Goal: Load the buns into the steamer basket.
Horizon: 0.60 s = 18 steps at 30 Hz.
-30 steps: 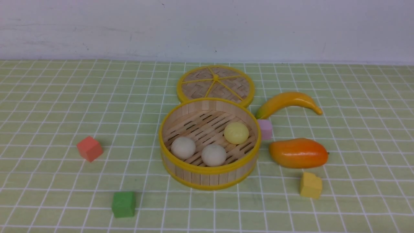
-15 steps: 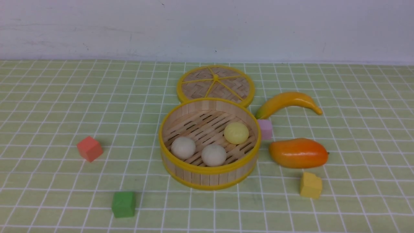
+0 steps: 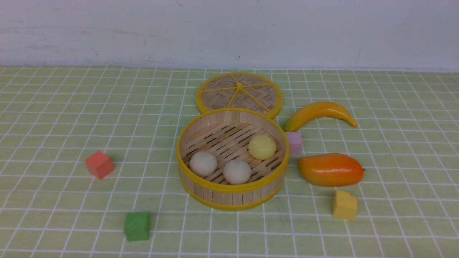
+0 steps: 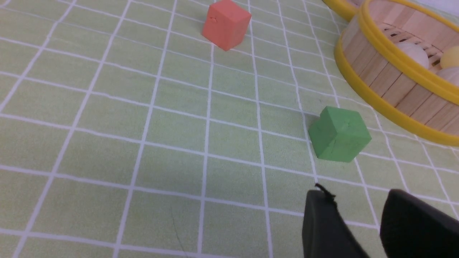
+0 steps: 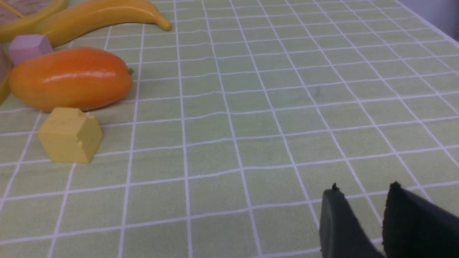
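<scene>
The steamer basket [image 3: 231, 196] stands in the middle of the table. Three buns lie on its slatted floor: two off-white buns [image 3: 203, 163] [image 3: 237, 171] at the front and a pale yellow bun [image 3: 262, 147] at the back right. Neither gripper shows in the front view. In the left wrist view my left gripper [image 4: 358, 197] is empty, its jaws a little apart, low over the cloth near a green cube [image 4: 339, 134], with the basket [image 4: 387, 82] beyond. My right gripper [image 5: 364, 190] is empty, its jaws a little apart, over bare cloth.
The flat woven lid [image 3: 239, 94] lies behind the basket. A banana [image 3: 319, 113], a pink cube [image 3: 294, 142], a mango [image 3: 330, 169] and a yellow block [image 3: 344, 205] sit to the right. A red cube [image 3: 99, 164] and the green cube [image 3: 137, 226] sit to the left.
</scene>
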Each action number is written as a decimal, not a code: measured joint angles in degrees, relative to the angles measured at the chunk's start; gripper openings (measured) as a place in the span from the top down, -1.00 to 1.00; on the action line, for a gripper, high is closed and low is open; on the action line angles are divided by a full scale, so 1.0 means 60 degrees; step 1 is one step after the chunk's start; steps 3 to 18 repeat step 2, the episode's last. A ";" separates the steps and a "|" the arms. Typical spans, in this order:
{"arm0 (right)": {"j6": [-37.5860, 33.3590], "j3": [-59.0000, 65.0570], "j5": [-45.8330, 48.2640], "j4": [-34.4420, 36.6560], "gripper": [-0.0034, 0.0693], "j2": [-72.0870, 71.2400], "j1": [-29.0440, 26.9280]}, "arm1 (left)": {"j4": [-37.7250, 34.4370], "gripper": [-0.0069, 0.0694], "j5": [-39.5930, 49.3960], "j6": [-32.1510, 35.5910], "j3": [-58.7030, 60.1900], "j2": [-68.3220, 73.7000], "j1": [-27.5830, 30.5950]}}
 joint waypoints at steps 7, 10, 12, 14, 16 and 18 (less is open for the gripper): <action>0.0000 0.0000 0.0000 0.0000 0.35 0.0000 0.0000 | 0.0000 0.20 0.0000 0.0000 0.0000 0.0000 0.0000; 0.0000 0.0000 0.0000 0.0000 0.35 0.0000 0.0000 | 0.0000 0.20 0.0000 0.0000 0.0000 0.0000 0.0000; 0.0000 0.0000 0.0000 0.0000 0.35 0.0000 0.0000 | 0.0000 0.20 0.0000 0.0000 0.0000 0.0000 0.0000; 0.0000 0.0000 0.0000 0.0000 0.35 0.0000 0.0000 | 0.0000 0.20 0.0000 0.0000 0.0000 0.0000 0.0000; 0.0000 0.0000 0.0000 0.0000 0.35 0.0000 0.0000 | 0.0000 0.20 0.0000 0.0000 0.0000 0.0000 0.0000; 0.0000 0.0000 0.0000 0.0000 0.35 0.0000 0.0000 | 0.0000 0.20 0.0000 0.0000 0.0000 0.0000 0.0000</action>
